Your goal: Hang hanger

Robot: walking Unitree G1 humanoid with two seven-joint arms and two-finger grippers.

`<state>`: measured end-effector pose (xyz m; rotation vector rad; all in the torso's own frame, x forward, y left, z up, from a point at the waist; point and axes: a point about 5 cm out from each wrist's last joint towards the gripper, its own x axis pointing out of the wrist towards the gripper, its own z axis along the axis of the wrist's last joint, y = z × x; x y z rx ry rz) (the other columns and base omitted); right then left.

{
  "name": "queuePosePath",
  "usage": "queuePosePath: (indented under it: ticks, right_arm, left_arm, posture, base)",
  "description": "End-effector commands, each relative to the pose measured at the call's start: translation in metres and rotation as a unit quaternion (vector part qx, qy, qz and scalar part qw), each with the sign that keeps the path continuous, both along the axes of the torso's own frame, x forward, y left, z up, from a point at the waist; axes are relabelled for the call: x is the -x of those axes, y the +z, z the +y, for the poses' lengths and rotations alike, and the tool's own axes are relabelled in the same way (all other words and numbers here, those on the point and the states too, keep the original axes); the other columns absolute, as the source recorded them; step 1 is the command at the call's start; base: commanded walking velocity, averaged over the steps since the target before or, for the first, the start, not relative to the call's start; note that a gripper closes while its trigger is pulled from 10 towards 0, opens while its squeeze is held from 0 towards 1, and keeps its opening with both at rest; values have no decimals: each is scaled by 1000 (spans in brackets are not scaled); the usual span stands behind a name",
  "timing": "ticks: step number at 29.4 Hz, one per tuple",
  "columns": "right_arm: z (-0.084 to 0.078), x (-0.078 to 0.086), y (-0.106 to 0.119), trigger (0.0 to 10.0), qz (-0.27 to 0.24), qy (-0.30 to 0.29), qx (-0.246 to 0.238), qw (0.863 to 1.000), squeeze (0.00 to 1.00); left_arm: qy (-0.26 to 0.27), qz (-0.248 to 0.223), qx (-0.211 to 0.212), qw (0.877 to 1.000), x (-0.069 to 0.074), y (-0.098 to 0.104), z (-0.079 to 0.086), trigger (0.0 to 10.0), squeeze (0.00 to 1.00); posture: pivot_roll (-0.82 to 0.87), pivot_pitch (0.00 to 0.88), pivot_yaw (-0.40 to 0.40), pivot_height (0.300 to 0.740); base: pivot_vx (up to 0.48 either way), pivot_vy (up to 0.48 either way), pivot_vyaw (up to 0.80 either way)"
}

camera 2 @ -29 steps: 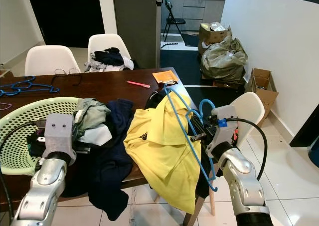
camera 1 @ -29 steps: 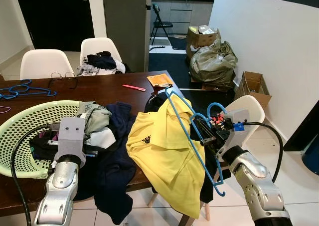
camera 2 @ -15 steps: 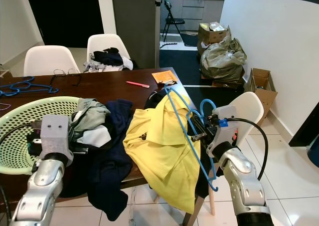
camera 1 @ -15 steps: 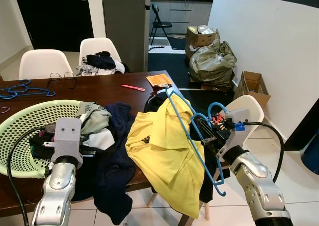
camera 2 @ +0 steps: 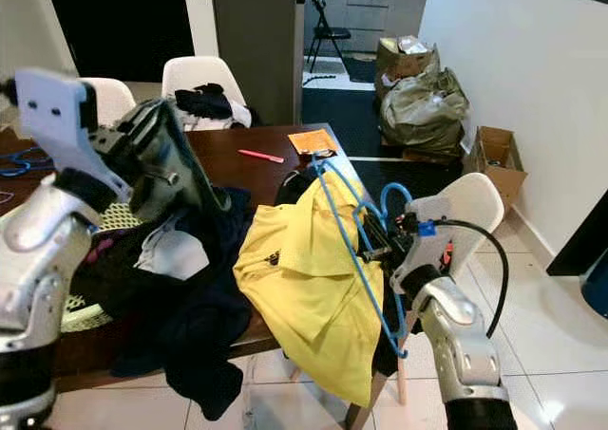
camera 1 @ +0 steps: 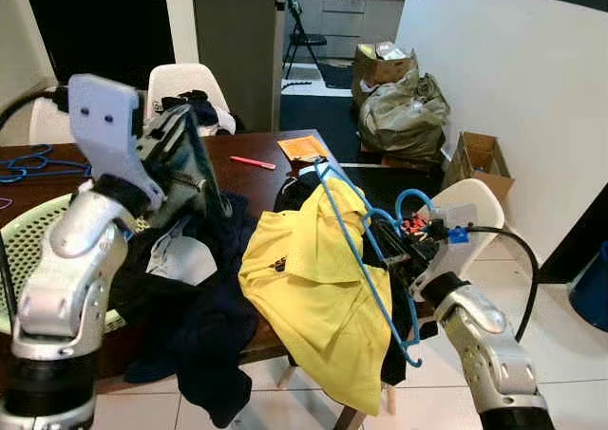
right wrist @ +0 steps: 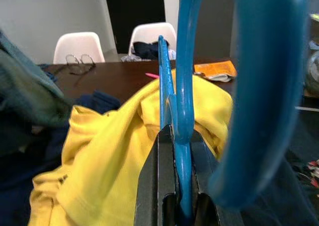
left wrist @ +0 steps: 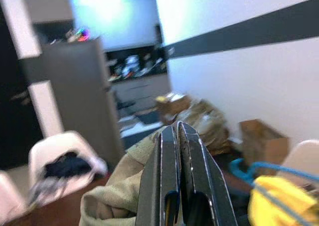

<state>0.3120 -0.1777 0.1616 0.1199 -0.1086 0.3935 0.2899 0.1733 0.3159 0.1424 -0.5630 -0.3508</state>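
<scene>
No readable text, label, brand or number anywhere. Small dark mark on the yellow shirt [camera 1: 313, 288], too small to read. Print on the orange packet [camera 1: 303, 148] on the table [camera 1: 249, 177] too blurred to read.

- Dark brown wooden table [camera 1: 249, 177] runs across the room.
- White moulded plastic chairs [camera 1: 190, 77] stand behind it; another white chair [camera 1: 472, 207] sits at its right end.
- Plain white wall [camera 1: 513, 79] on the right, glossy white tiled floor [camera 1: 560, 335] below.
- Dark closed door [camera 1: 104, 22] at the back.
</scene>
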Motion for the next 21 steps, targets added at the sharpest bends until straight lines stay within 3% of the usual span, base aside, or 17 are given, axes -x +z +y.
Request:
queuePosePath:
  ticks: [1, 5, 10, 14, 21]
  right_arm:
    - [0, -2, 1, 10000, -2, -4, -10, 1000, 0]
    - [2, -3, 1, 10000, -3, -1, -17, 1000, 0]
    - [0, -8, 8, 10000, -11, -3, -47, 999, 0]
    - [-6, -12, 17, 10000, -22, -17, -92, 995, 0]
    - [-12, -13, 22, 10000, -28, -39, -124, 991, 0]
  left_arm:
    - [-50, -3, -6, 999, 4, 8, -15, 10000, 0]
    - [-74, 1, -3, 997, 3, 13, -26, 10000, 0]
    - [-93, 5, -28, 995, -5, 19, -42, 10000, 0]
    - [-150, -7, -27, 988, -1, 33, -59, 10000, 0]
    - [-201, -19, -11, 979, 5, 47, -69, 10000, 0]
  posture:
    - [-2, 0, -66, 740]
    - [-1, 0, -65, 740]
    - [6, 0, -65, 740]
    - [7, 0, -59, 740]
    - [2, 0, -43, 740]
  base:
    - [0, 0, 0]
    - [0, 0, 0]
    - [-343, 0, 0]
    - [-370, 0, 0]
    - [-380, 0, 0]
